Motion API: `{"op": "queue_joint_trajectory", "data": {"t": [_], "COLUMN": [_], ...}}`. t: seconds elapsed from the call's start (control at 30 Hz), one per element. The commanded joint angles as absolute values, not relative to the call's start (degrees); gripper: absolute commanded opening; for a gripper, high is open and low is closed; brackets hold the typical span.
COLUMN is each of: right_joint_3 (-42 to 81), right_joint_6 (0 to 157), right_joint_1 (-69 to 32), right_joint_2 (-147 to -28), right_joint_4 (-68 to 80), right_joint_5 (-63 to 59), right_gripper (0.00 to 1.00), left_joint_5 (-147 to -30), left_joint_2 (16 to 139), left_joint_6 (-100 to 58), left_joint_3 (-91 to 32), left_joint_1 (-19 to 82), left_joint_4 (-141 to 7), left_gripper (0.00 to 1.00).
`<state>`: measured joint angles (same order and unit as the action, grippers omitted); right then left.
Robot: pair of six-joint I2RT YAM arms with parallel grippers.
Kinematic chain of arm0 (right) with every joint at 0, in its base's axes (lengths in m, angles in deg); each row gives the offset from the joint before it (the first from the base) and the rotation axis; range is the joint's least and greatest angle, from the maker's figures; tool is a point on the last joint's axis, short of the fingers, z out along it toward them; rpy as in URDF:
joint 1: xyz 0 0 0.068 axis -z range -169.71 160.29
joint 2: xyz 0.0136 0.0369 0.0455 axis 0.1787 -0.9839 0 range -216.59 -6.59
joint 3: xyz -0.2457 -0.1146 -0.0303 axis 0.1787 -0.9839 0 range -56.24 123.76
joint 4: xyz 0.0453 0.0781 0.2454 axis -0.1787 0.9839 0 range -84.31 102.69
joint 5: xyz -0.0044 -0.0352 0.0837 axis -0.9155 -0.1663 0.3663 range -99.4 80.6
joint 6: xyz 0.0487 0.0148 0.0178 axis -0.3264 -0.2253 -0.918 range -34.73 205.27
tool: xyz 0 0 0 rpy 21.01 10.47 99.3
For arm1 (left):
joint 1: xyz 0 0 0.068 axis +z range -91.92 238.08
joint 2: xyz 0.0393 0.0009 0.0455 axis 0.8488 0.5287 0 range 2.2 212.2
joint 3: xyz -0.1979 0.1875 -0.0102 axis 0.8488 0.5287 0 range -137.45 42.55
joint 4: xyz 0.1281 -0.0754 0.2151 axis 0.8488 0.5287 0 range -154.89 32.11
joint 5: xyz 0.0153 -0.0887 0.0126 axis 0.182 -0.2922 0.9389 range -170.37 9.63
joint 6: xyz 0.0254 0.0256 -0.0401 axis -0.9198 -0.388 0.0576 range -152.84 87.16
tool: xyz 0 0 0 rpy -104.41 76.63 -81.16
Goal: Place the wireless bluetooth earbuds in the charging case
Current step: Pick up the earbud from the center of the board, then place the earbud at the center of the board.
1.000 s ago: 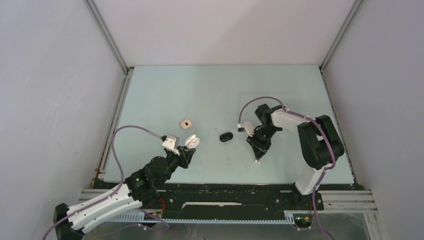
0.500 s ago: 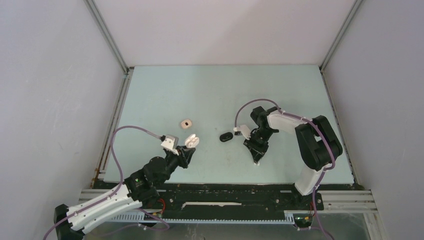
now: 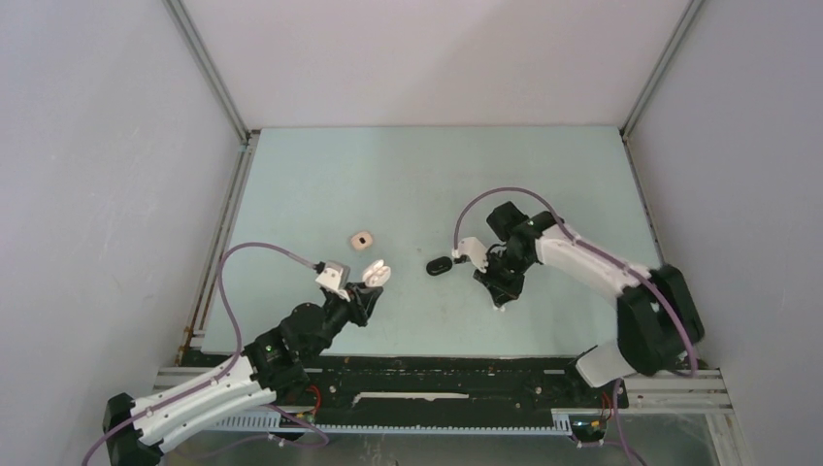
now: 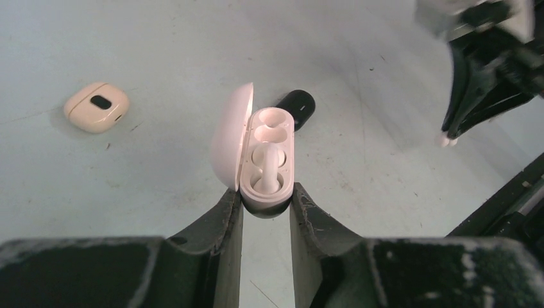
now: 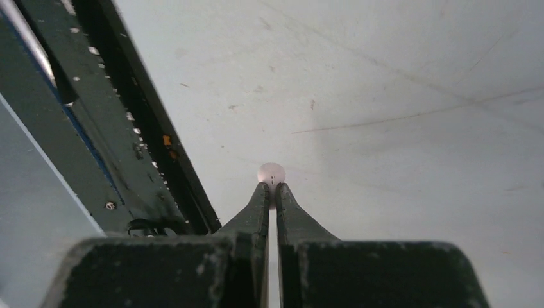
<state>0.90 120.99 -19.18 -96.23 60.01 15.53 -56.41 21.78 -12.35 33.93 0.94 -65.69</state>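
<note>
Gripping the open white case [image 4: 264, 151], the left claw [image 4: 266, 200] is showing one seated earbud [image 4: 267, 171] and one empty socket [image 4: 271, 120]; the right claw [image 5: 272, 190] is pinching the other earbud [image 5: 271, 173] well apart, not yet inserted.

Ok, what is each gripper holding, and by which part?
Left gripper: the open white case, clamped across one end. Right gripper: a white earbud, pinched at the tips, round end poking out.

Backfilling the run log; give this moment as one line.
left gripper holds open white charging case with seated earbud | right gripper shut on white earbud | black case, cream case on table
</note>
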Motion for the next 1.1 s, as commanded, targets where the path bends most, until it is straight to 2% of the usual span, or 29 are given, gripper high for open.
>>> {"op": "queue_joint_trajectory", "data": {"t": [0.0,0.1,0.23,0.4,0.73,1.07], "right_joint_3": [1.48,2.05,7.45,16.92,30.69,34.48], "right_joint_6": [126.09,129.09,128.68,126.61,119.93,121.88], "right_joint_1": [-27.02,-35.39,-44.01,-45.08,-44.86,-49.08], "right_joint_2": [-82.50,-75.42,-75.22,-81.69,-96.01,-100.29], "right_joint_4": [62.30,63.19,64.37,67.03,67.08,70.73], "right_joint_5": [10.85,7.48,6.79,14.57,18.81,17.10], "right_gripper": [0.00,0.00,0.00,0.00,0.00,0.00], "left_joint_5": [-63.22,-71.20,-78.29,-82.89,-90.80,-92.09], "left_joint_2": [25.63,29.63,34.14,38.11,42.48,43.57], "left_joint_6": [-17.21,-21.44,-26.40,-29.80,-32.75,-34.14], "left_joint_3": [35.32,36.46,38.63,39.55,41.91,42.20], "left_joint_1": [0.78,0.57,-0.43,-1.43,-2.12,-2.21], "left_joint_4": [-75.80,-83.11,-92.01,-99.10,-106.35,-108.22], "left_gripper": [0.00,0.00,0.00,0.00,0.01,0.02]}}
